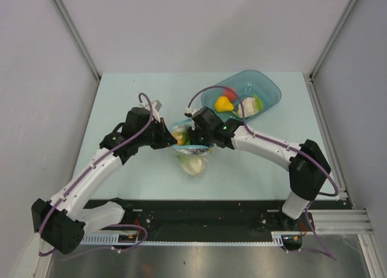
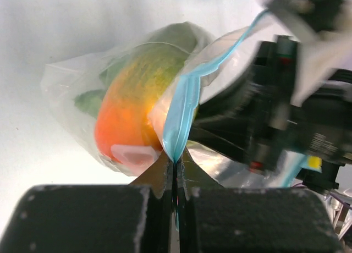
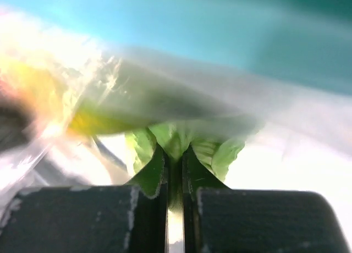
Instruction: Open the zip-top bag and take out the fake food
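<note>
Now we are mid-extraction: our left gripper (image 2: pixel 175 164) pinches the light blue zip strip (image 2: pixel 181 113) of the small clear crinkly zip-top bag (image 1: pixel 193 161), mid-table — our right gripper (image 3: pixel 175 154) clamps a green leafy plastic cabbage (image 3: pixel 223 153) at its mouth. Next, we judge: open the right gripper and grip again.

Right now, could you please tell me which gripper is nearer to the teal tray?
Right. The right gripper sits just near-left of the teal tray; the left gripper is farther left, across the zip-top bag.
</note>
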`<move>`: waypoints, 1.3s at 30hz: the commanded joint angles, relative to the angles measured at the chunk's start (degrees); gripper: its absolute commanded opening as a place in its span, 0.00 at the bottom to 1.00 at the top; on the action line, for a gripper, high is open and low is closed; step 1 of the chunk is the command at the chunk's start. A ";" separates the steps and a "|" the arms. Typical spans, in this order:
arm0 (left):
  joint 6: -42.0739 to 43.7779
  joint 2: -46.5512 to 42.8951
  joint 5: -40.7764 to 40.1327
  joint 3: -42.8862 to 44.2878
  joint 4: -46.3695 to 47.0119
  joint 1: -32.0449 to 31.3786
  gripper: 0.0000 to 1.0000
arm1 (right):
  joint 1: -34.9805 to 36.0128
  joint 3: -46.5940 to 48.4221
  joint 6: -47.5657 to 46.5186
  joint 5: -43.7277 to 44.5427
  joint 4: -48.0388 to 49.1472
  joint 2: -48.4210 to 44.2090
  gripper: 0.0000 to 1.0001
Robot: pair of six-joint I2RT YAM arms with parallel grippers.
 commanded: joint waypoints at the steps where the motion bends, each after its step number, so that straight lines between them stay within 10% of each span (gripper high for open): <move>1: -1.00 -1.33 -2.99 0.32 0.37 0.26 0.00 | 0.79 1.54 -1.71 0.21 -2.62 -4.00 0.00; 4: -1.44 -2.03 -3.44 0.32 1.50 0.26 0.00 | 0.70 1.54 -1.54 2.05 -7.36 -1.01 0.01; 16: 1.26 2.18 -5.09 -0.65 2.04 0.26 0.00 | -2.55 1.37 0.65 -1.72 -7.11 0.59 0.78; 29: 12.79 7.90 -12.40 1.20 6.42 0.17 0.00 | -3.96 1.28 10.23 -1.55 1.15 -4.34 0.63; 39: 10.07 9.13 -9.24 -3.28 7.31 -1.05 0.00 | -8.26 0.49 23.85 -1.02 8.00 -2.24 0.88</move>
